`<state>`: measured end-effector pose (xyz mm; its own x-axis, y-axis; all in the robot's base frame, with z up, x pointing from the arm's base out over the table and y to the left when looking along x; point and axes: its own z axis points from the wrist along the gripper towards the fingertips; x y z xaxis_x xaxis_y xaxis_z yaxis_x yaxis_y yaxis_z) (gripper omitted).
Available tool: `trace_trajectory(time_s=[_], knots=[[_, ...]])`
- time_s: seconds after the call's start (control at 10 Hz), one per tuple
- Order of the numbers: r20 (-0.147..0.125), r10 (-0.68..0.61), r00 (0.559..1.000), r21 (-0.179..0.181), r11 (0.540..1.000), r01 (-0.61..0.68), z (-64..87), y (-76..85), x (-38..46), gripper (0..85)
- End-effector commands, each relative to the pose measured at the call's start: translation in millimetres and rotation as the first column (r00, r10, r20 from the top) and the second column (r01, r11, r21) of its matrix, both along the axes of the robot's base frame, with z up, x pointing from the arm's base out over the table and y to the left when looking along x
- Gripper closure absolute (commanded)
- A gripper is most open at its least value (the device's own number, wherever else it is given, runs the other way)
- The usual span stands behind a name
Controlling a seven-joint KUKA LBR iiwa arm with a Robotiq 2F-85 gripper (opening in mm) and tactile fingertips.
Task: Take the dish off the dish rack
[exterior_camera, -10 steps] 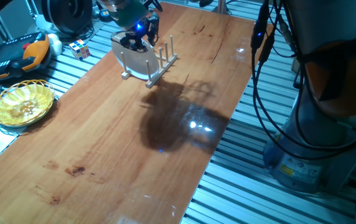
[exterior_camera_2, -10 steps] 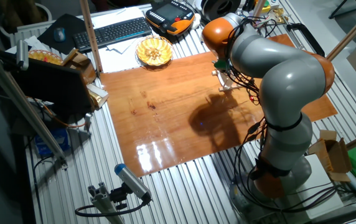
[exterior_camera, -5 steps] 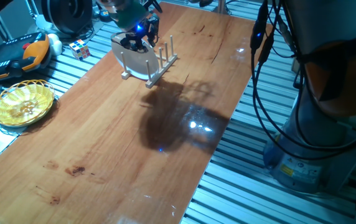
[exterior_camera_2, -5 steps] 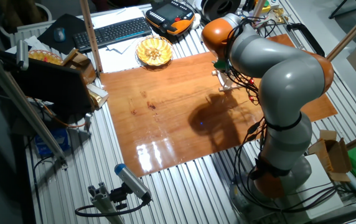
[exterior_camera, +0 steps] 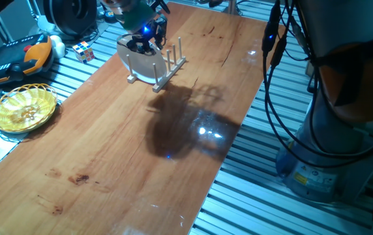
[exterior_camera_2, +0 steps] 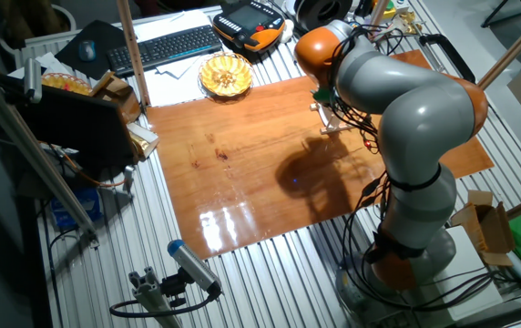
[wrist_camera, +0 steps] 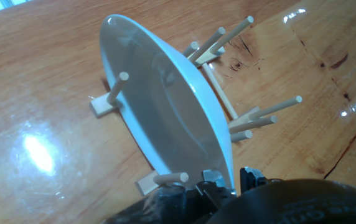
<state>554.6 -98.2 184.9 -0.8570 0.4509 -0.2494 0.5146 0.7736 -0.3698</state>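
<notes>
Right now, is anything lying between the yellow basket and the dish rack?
No. In one fixed view only bare wooden table lies between the yellow basket and the dish rack.

plain white dish (wrist_camera: 165,112), light-wood rack (wrist_camera: 228,81), yellow woven basket (exterior_camera: 25,108).

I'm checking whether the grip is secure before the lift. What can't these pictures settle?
- Hand view: the gripper fingertips straddle the dish rim, but the frame edge cuts them off; contact unclear.
- One fixed view: gripper too small; jaw state unclear.
- Other fixed view: the arm hides the dish and most of the dish rack.
</notes>
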Motion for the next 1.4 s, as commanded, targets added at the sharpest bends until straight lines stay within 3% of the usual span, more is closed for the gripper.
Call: trace_trajectory(time_s=[0.0, 0.9, 1.2, 1.3], knots=[[0.001, 0.001, 1.000, 0.000, 1.000, -0.001, -1.2, -0.5, 0.2, 59.3], [0.007, 0.016, 1.000, 0.006, 1.000, -0.016, -5.3, -1.9, 0.0, 65.7], [0.007, 0.021, 1.000, 0.004, 1.000, -0.021, -5.2, -1.9, -0.2, 73.3], [0.008, 0.021, 1.000, 0.004, 1.000, -0.021, -5.3, -2.0, -0.2, 79.3]])
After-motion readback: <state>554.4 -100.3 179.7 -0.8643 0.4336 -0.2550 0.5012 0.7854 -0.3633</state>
